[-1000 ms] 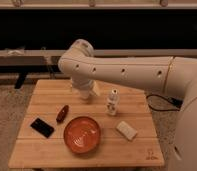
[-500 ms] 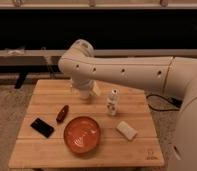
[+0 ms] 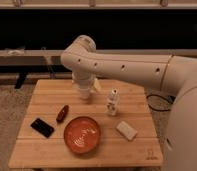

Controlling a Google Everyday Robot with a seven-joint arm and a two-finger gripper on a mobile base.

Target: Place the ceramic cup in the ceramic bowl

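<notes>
Count on desk (image 3: 47, 90): six items, one of each.

Left to right, placed from the pincer (image 3: 85, 85):
- 1 black flat slab (image 3: 42, 127), well to its left and nearer the front edge.
- 1 dark red-brown item (image 3: 62, 113), near, front-left of it.
- 1 ceramic cup (image 3: 85, 95), white, upright, directly under the pincer, toward the back of the desk. There is no contact; the pincer is well above it.
- 1 ceramic bowl (image 3: 82, 134), orange-red with a pale swirl inside, straight in front of the pincer and apart from the cup.
- 1 patterned bottle (image 3: 112, 102), upright, near on its right.
- 1 white block (image 3: 126, 130), lying flat, front-right of it.

Pincer state: open.

The arm (image 3: 132, 70) comes in from the right and bends down over the rear of the desk.

Surface: pale wooden slats.
Room: speckled carpet (image 3: 4, 115), dark backdrop with pale horizontal rails (image 3: 32, 52).

Writing: small stamp (image 3: 151, 154) at the front-right corner of the desk, unreadable.
</notes>
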